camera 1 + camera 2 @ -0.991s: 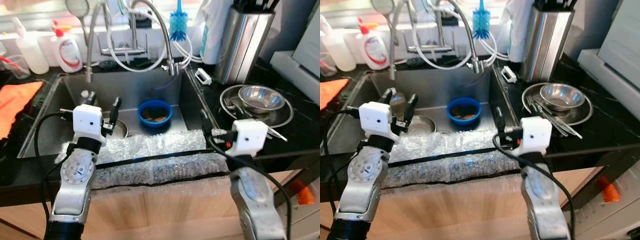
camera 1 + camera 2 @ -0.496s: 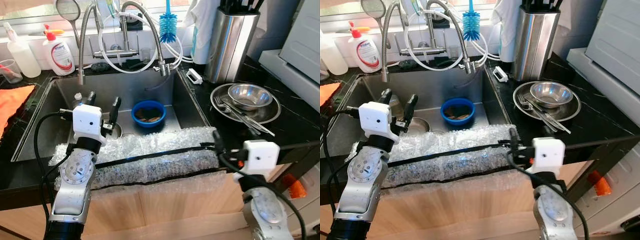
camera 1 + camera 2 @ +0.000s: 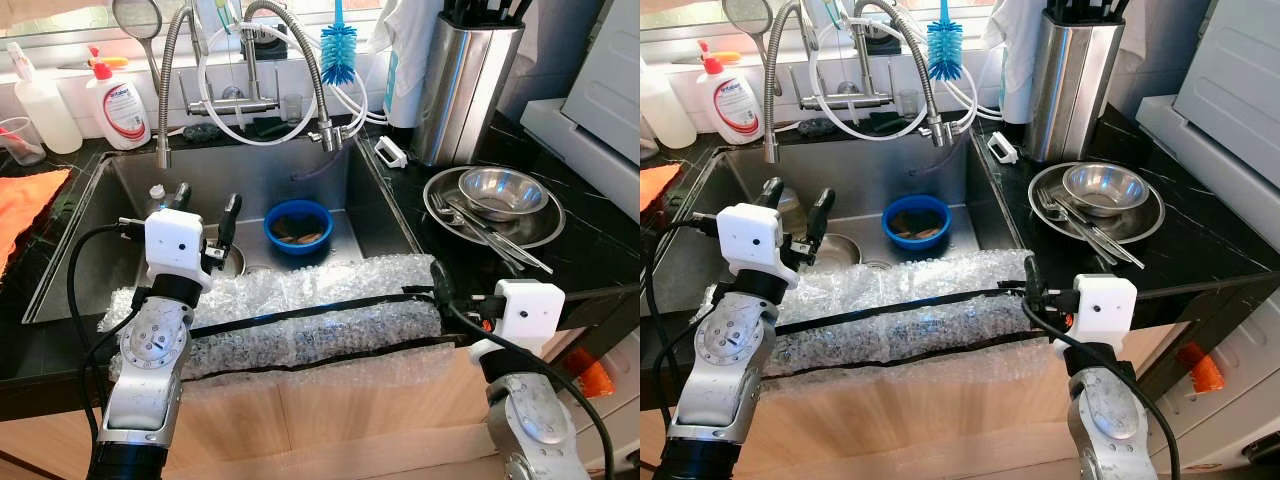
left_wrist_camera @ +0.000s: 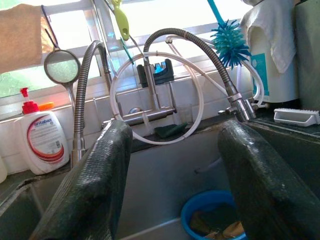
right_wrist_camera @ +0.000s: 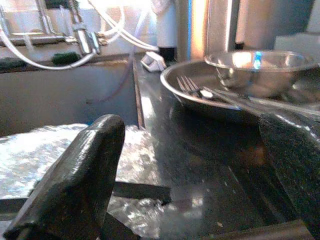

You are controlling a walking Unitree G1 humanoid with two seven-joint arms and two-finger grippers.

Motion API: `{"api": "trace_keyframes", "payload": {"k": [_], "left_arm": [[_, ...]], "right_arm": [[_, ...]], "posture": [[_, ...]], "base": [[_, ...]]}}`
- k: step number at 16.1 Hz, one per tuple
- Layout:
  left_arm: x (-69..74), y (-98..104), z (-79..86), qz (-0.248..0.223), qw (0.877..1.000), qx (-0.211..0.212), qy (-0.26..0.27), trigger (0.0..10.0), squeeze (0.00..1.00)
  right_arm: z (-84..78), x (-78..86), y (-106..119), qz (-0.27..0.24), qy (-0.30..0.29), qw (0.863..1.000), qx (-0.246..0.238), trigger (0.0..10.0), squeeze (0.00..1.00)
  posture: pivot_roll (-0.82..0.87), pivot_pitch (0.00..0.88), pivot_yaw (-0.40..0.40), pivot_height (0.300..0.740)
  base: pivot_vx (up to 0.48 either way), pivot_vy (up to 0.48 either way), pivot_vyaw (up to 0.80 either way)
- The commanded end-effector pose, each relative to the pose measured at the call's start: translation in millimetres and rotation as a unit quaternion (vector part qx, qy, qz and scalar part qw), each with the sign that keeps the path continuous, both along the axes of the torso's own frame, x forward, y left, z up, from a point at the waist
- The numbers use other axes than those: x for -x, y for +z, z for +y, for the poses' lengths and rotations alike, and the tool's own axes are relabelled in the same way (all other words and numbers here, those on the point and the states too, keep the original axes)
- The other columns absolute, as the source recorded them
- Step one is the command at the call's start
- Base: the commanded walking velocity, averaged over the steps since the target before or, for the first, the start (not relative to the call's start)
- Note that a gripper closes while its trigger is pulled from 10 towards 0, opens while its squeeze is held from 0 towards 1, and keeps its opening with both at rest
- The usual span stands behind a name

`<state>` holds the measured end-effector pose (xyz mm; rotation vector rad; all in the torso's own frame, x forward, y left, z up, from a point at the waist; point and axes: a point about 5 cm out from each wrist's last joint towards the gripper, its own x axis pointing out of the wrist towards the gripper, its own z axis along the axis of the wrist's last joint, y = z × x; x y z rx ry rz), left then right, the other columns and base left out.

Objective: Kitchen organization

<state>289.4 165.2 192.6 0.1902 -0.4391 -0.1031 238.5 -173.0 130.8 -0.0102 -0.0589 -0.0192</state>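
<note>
A round blue plastic bowl [image 3: 298,224] with scraps sits in the steel sink [image 3: 120,250], likely awaiting clearing. The left gripper [image 3: 205,212] hovers to the left of it, fingers spread and empty. The right gripper [image 3: 1030,283] waits, fingers apart, over the black stone surface [image 3: 590,255] beside the bubble wrap sheet [image 3: 300,320] padding the sink's front edge.

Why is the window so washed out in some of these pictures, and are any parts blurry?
Left wrist view: daylight behind the faucet blows the window out to white, while the left gripper fingers up close look soft. Right wrist view: glare bleaches the top, the steel bowl glints, and the right gripper fingers are blurred. Eye views: sharp and evenly lit.
</note>
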Motion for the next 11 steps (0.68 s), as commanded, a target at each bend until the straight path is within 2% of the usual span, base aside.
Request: {"api": "trace_keyframes", "payload": {"k": [1, 11], "left_arm": [[-1.6, 2.0, -0.2, -0.003, 1.0, -0.004, -0.002, 10.0, 0.0], [-2.2, 1.6, 0.2, -0.002, 1.0, -0.005, -0.002, 10.0, 0.0]], "right_arm": [[-2.4, -2.0, -1.2, 0.008, -0.013, 1.0, -0.012, 10.0, 0.0], [-4.9, -8.7, -3.8, 0.027, -0.024, 0.999, -0.034, 10.0, 0.0]], "posture": [[-0.07, 0.0, 0.017, 0.74], [-0.07, 0.0, 0.018, 0.74]], "base": [[0.0, 0.0, 0.0], [0.0, 0.0, 0.0]]}}
